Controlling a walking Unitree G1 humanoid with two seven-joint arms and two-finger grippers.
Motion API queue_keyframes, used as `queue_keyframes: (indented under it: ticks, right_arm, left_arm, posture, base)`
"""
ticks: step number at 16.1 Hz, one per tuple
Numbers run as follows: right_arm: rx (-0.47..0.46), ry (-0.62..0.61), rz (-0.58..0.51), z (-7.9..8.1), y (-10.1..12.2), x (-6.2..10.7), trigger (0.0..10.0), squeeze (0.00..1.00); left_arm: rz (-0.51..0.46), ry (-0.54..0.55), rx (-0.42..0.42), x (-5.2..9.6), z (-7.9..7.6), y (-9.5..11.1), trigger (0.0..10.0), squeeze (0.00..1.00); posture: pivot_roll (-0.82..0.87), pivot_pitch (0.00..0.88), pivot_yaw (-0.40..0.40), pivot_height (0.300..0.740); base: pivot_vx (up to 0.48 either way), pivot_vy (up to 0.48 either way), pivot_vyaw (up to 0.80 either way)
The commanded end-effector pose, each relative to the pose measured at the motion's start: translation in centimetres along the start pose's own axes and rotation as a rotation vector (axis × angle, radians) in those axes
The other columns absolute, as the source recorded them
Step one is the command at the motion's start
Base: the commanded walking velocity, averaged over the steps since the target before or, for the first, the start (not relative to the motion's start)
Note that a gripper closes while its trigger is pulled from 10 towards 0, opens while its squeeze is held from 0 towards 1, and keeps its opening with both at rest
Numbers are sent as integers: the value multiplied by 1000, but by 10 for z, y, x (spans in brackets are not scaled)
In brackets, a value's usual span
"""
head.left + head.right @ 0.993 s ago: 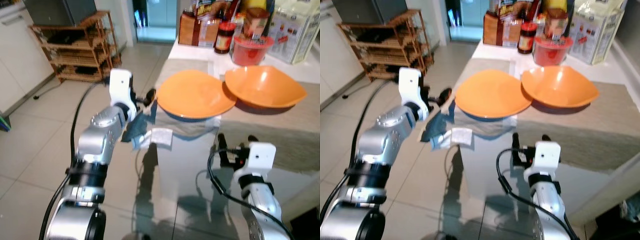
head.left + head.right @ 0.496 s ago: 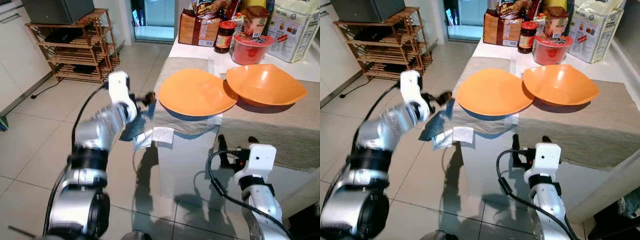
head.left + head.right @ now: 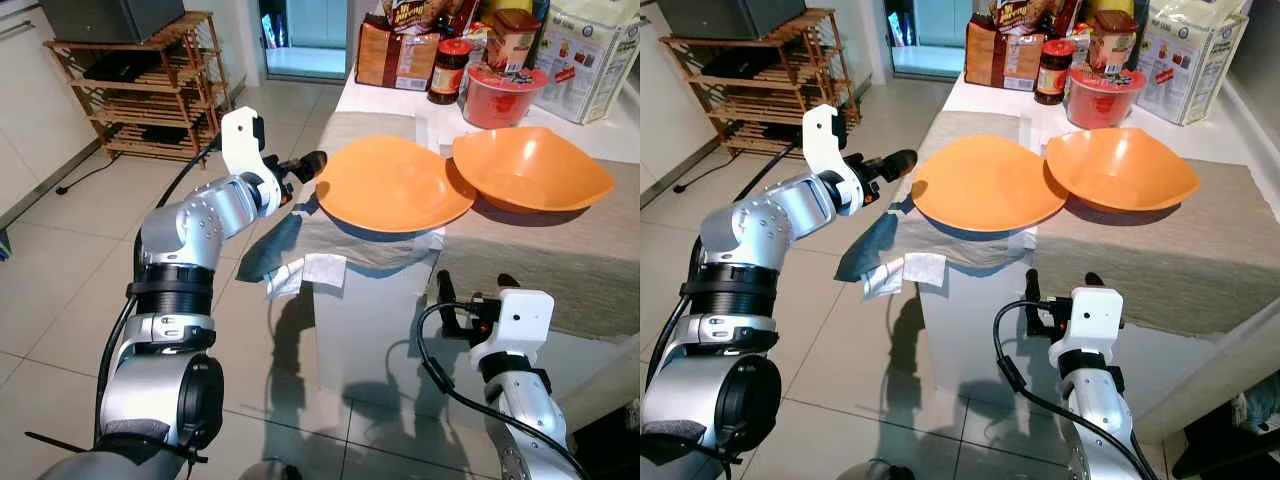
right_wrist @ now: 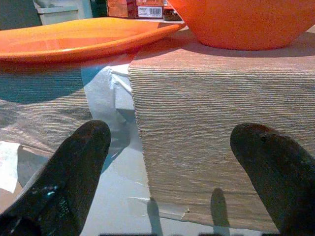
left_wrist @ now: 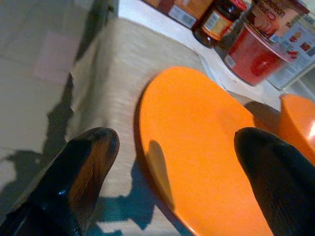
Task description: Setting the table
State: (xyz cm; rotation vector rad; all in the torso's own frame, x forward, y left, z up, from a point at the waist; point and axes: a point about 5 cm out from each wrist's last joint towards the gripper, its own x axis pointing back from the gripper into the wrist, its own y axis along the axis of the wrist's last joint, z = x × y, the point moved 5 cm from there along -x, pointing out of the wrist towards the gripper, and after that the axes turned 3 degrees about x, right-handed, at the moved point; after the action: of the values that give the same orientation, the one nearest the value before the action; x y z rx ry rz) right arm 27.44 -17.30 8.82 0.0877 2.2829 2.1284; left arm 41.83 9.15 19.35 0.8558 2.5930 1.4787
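Currently at work: the left hand (image 3: pixel 308 166), raised at the near-left corner of the surface (image 3: pixel 620 145), at about 9 o'clock from the nearer plate.
Left hand state: fingers spread well apart, nothing between them; in the left wrist view they straddle the plate's rim without touching it, likely lined up to take that edge.
Nearer plate: a shallow orange plate (image 3: pixel 392 186) on a beige woven placemat (image 3: pixel 345 135), sitting close to the surface's corner so that its rim is easy to reach from the floor side.
Second dish: a deeper orange bowl (image 3: pixel 530 170) at 3 o'clock from the plate, rims touching or nearly so; I cannot tell which. It rests on its own beige placemat (image 4: pixel 221 128).
Right hand: right hand (image 3: pixel 468 300), held low in front of the surface edge, at about 6 o'clock from the bowl; fingers apart and empty, apparently waiting.
Hanging cloth: a dark cloth and white label (image 3: pixel 323 270) droop off the corner below the plate, which suggests the covering sits askew.
Far end, 12 o'clock: a red tub (image 3: pixel 503 98), a dark jar (image 3: pixel 447 75) and food packets (image 3: pixel 395 57), crowded together well away from the place settings.
Floor side: a wooden rack (image 3: pixel 145 85) on the tiled floor at 10 o'clock.
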Motion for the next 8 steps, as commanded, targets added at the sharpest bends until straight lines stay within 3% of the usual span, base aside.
queue_keyframes:
  ticks: [1,8]
  right_arm:
    - [8,6,12,2,-1,1,10000,0]
    - [13,14,17,2,-2,1,10000,0]
  left_arm:
    - [23,-9,30,1,-5,2,10000,0]
    - [123,-24,181,1,-5,-15,10000,0]
  posture:
    - [-177,21,62,727]
    - [-179,25,56,727]
  base:
    - [0,0,0]
    - [0,0,0]
